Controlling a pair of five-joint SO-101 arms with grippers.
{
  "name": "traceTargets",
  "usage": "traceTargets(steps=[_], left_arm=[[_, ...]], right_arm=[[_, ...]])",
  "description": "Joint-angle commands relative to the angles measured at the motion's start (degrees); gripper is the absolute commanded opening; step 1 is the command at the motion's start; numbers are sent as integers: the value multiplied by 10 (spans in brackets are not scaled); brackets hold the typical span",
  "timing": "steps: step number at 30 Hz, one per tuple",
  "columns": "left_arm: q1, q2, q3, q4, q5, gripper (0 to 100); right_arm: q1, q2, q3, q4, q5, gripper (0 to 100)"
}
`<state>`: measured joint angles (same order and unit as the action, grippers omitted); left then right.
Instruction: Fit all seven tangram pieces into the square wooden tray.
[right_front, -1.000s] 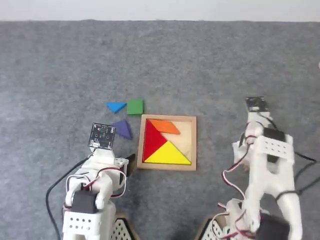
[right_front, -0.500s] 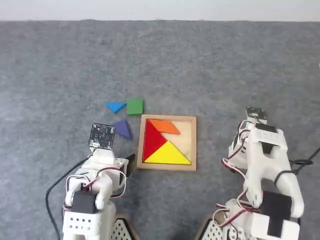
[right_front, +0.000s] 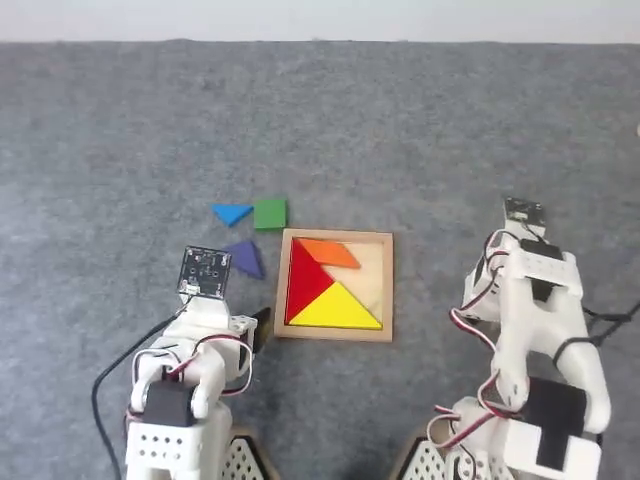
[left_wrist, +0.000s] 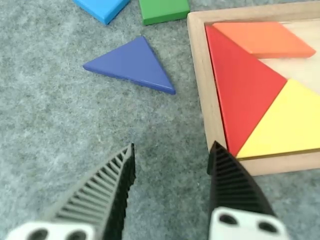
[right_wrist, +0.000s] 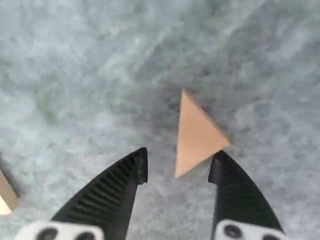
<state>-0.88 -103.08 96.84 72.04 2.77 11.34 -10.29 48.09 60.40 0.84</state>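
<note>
Shifting slightly aside, my right fingers (right_wrist: 116, 184) hang released, straddling the tan triangle (right_wrist: 197, 134); next I clench and carry it to the tray (right_front: 338, 236).

We note a grey, felt-like tabletop (right_front: 400, 120) across every view; a pale strip (right_front: 320, 20) borders its far edge.

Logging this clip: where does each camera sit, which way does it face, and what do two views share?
High view: fixed above the table, looking down; left arm, right arm either side of the tray.
Left wrist view: on the left wrist, looking down past the open left gripper at purple triangle and tray.
Right wrist view: on the right wrist, looking down past the open right gripper at a tan triangle.
Shared: high and left wrist views both show tray and purple triangle.
</note>
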Motion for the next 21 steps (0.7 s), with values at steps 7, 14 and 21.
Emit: traceTargets(steps=[7, 14, 21], left_arm=[[-4, -11, -4, 3, -2, 238], [-4, -11, -4, 3, -2, 238], [-4, -11, -4, 3, -2, 238]], right_arm=[[17, 1, -25, -38, -3, 194], [16, 2, -25, -41, -1, 102], [15, 0, -25, -52, -1, 61]])
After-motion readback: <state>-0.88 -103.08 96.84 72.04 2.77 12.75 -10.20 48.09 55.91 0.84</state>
